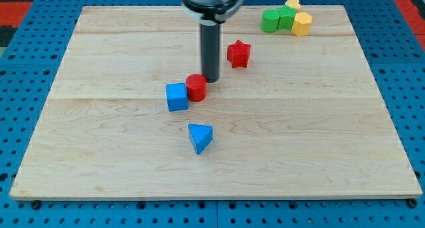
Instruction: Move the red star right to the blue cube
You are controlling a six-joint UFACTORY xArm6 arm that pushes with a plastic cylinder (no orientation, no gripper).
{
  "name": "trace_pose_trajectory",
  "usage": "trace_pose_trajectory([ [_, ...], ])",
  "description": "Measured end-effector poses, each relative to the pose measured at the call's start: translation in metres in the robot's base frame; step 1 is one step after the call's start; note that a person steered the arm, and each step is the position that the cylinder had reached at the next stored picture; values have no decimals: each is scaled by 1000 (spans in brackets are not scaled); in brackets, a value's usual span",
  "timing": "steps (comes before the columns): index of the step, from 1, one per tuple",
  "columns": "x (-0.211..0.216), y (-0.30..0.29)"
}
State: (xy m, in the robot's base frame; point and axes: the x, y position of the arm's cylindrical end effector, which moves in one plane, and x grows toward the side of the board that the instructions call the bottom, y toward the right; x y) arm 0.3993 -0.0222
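Observation:
The red star (238, 54) lies on the wooden board (299, 121), above centre. The blue cube (176, 97) sits to its lower left, with a red cylinder (196, 87) touching the cube's right side. My tip (210, 79) is down at the board just right of the red cylinder and lower left of the red star, a short gap from the star.
A blue triangular block (200, 137) lies below the cube. At the view's top right is a cluster: two green blocks (270, 20) (286, 16) and two yellow blocks (302, 24) (293, 3). Blue pegboard surrounds the board.

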Motion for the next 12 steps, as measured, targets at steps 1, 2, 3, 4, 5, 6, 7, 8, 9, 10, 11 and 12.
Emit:
trace_pose_trajectory([
  [1, 8, -4],
  [2, 43, -4],
  [3, 65, -2],
  [4, 58, 59],
  [5, 6, 78],
  [6, -45, 80],
  [7, -76, 88],
  [8, -100, 101],
  [9, -129, 105],
  [10, -136, 59],
  [11, -105, 25],
  [12, -69, -1],
])
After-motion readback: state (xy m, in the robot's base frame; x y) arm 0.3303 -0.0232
